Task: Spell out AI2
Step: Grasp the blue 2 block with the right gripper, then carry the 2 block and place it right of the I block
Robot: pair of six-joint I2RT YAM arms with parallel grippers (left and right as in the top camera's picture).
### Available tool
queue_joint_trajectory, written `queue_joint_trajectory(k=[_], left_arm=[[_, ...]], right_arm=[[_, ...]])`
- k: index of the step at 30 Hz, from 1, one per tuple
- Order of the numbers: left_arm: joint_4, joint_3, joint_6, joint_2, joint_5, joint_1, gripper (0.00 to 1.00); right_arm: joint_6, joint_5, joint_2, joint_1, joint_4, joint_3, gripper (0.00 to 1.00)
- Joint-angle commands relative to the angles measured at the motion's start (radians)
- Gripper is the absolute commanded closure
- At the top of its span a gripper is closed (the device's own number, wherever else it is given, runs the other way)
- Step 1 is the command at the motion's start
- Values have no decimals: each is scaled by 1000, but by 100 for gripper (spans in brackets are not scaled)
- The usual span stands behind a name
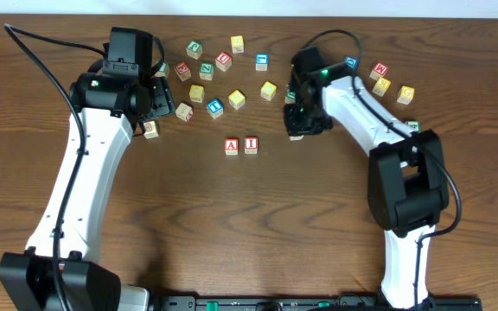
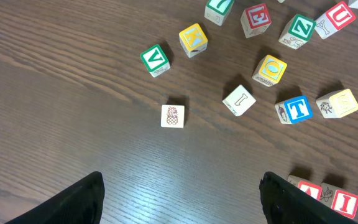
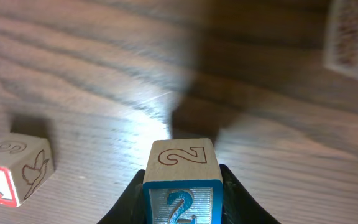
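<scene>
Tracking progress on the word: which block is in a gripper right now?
The blue 2 block, clamped in the right gripper; the A block and I block sit side by side, ungripped.

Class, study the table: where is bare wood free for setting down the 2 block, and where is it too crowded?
Free: the strip between the red-lettered wooden I block and the right pincer, and the wide wood nearer the arm bases. Crowded: the scattered coloured letter blocks beyond the row.
</scene>
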Motion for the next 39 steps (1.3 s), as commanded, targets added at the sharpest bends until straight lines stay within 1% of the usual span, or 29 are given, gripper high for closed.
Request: queue_joint_trajectory(k=[1, 10, 14, 22, 30, 39], left_arm=[[0, 10, 6, 6, -10, 3, 21], [0, 10, 6, 6, -10, 3, 21], [0, 10, 6, 6, -10, 3, 21], [0, 10, 6, 6, -10, 3, 21], [0, 10, 6, 6, -9, 3, 21], [-1, 10, 6, 6, -9, 3, 21]], right_arm=[[16, 40, -31, 51, 3, -4, 82], [98, 137, -31, 145, 14, -4, 80], [145, 180, -31, 163, 23, -4, 79], [178, 179, -31, 188, 48, -5, 80], [245, 184, -18, 207, 51, -8, 80], [259, 166, 21, 213, 52, -8, 78]])
